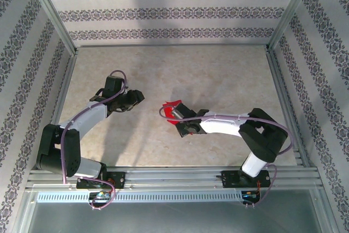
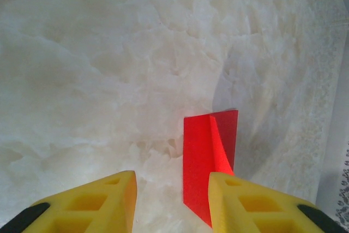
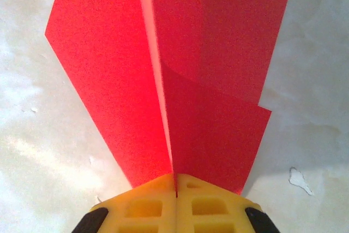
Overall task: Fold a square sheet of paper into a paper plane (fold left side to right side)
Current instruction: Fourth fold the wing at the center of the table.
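The bright red paper plane (image 3: pixel 120 69) is a folded dart with two wings spread either side of a central crease. My right gripper (image 3: pixel 175 186) is shut on that crease at the narrow end. From above, the paper plane (image 1: pixel 172 108) is held mid-table at the tip of the right gripper (image 1: pixel 175 116). My left gripper (image 1: pixel 137 99) is open a short way to its left, not touching it. In the left wrist view the paper plane (image 2: pixel 202 156) stands beyond the right yellow finger (image 2: pixel 245 203), and the left gripper (image 2: pixel 172 200) has nothing between its fingers.
The pale marbled tabletop (image 1: pixel 218 75) is bounded by patterned walls and aluminium rails (image 1: pixel 174 175) along the near edge. A small white fleck (image 3: pixel 299 180) lies on the surface near the right gripper.
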You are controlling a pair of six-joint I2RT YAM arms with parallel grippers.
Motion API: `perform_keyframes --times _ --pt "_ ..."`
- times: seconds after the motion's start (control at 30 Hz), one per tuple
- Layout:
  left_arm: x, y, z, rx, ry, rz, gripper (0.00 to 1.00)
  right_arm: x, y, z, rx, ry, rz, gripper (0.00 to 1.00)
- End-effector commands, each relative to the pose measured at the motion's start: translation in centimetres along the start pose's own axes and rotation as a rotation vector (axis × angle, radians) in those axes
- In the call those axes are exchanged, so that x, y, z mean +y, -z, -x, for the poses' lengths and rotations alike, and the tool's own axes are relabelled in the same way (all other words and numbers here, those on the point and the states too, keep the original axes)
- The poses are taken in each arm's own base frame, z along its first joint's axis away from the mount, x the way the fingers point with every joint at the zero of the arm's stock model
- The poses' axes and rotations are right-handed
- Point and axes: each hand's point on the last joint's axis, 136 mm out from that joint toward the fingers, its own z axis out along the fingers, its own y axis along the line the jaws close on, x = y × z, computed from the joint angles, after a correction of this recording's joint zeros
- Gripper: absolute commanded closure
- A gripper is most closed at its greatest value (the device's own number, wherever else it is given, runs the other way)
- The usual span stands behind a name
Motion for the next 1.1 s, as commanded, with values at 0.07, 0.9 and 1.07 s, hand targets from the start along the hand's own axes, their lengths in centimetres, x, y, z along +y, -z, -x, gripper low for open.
perform_keyframes --times 0.07,0.9,1.07 --pt "-0.2 -1.1 -1.7 0.071 -0.020 -0.034 0.60 2.0 1.2 0.3 -0.007 -0.131 0.317 0.94" --pt "-6.8 -9.8 -8.8 0.272 -0.098 -0.108 0.57 0.0 0.6 0.4 -0.019 -0.402 0.657 0.94" --pt "-7.4 -10.7 -8.9 0.281 -0.095 -0.115 0.57 -0.1 0.3 0.3 -0.015 -0.407 0.654 0.94"
